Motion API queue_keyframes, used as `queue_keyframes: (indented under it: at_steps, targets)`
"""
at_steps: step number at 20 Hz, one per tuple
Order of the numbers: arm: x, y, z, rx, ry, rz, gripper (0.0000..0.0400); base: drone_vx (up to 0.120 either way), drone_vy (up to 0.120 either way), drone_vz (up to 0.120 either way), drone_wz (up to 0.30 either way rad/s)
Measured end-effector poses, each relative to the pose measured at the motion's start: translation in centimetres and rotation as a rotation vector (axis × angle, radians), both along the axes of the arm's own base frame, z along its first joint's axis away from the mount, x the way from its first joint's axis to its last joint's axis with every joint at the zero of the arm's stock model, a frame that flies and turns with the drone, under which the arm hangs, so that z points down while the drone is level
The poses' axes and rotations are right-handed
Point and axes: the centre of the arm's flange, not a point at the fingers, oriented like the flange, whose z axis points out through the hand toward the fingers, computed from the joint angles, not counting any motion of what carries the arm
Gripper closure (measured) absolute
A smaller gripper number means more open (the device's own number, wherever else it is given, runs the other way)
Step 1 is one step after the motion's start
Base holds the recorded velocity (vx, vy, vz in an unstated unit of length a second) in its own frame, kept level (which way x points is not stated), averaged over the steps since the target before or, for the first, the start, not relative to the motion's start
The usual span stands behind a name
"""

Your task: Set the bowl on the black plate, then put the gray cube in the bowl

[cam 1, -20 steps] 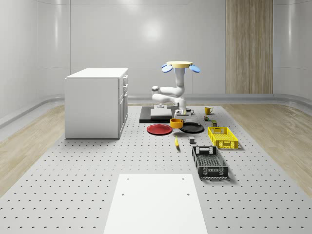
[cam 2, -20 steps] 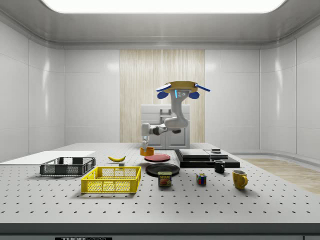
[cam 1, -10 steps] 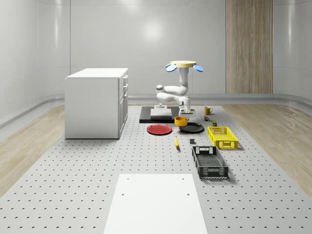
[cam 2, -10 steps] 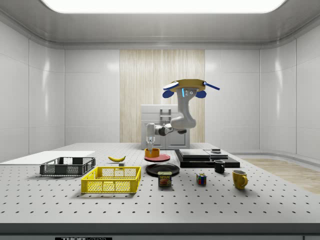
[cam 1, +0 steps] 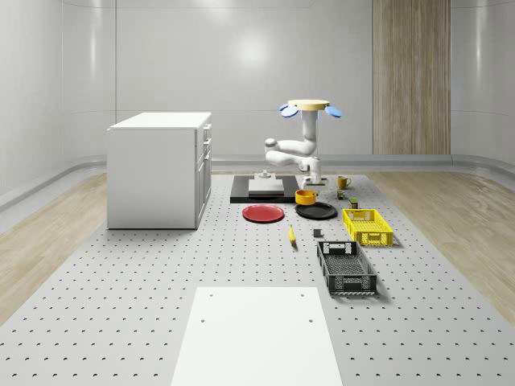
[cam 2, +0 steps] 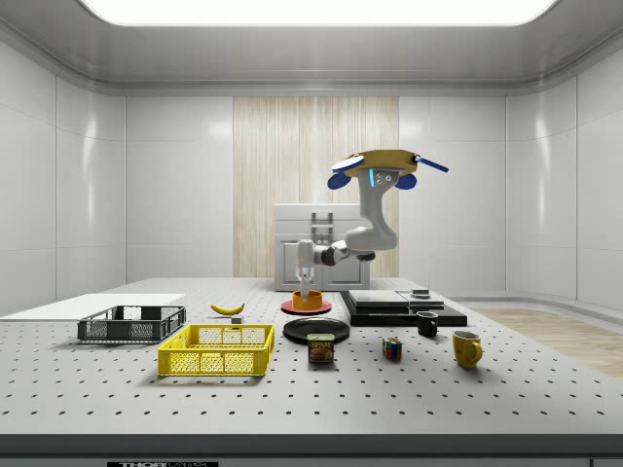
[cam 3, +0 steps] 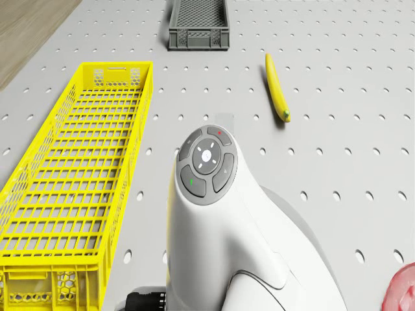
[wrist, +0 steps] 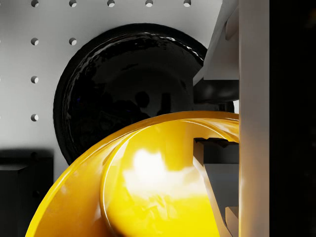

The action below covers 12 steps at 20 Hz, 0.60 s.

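Up close, wrist view puts the black plate [wrist: 123, 84] right beneath the bowl [wrist: 148, 182]; side view shows the drone [cam 2: 384, 165] hovering. Fingers [wrist: 217, 158] pinch the bowl rim.

Whole-scene cam looks down the table from far off, side cam sits low at its edge. Both catch the yellow crate [cam 1: 368, 226] that the drone cam sees close up; wrist cam's right against the bowl.
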Motion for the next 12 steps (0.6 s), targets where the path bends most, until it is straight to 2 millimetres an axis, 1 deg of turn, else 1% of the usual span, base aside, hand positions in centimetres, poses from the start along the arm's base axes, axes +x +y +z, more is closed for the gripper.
queue_keyframes:
  at_steps: [3,6,8,11,12]
  targets:
    - [0.00,0.00,0.00,0.000,0.000,0.000,0.0300,-0.013,0.120,0.000,0.000]
    - [0.00,0.00,0.00,0.000,0.000,0.000,0.0300,0.000,0.120,-0.120,0.000]
    - [0.00,0.00,0.00,0.000,0.000,0.000,0.0300,0.000,0.120,-0.020,0.000]
    - [0.00,0.00,0.00,0.000,0.000,0.000,0.0300,0.000,0.013,0.000,0.000]
    - [0.00,0.00,0.00,0.000,0.000,0.000,0.0300,-0.080,0.000,0.000,0.000]
